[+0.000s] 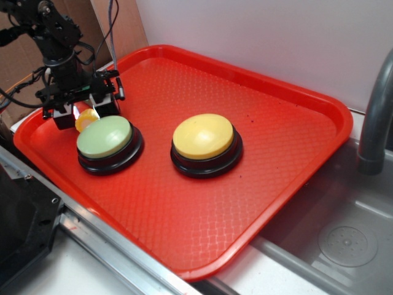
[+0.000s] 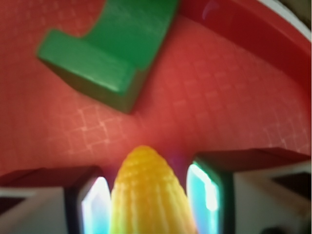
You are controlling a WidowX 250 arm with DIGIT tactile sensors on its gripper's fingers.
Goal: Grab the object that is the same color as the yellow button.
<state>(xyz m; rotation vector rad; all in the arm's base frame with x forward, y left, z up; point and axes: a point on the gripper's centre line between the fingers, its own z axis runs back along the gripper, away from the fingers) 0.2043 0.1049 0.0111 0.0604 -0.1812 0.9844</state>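
The yellow corn-cob piece [image 2: 148,195] sits between my gripper's fingers, tip pointing away, and both pads press its sides. In the exterior view the corn [image 1: 86,119] shows between the fingers at the red tray's far left, just behind the pale green button [image 1: 105,136]. My gripper [image 1: 83,112] is shut on it, low over the tray; in the wrist view the gripper [image 2: 148,181] frames the corn. The yellow button [image 1: 204,137] stands on its black base mid-tray, to the right and apart.
A green block [image 2: 112,53] lies on the tray just ahead of the corn's tip. The tray's raised rim [image 2: 253,44] runs close on the right. A metal sink [image 1: 344,233] and a grey faucet [image 1: 376,117] lie right of the tray [image 1: 245,209].
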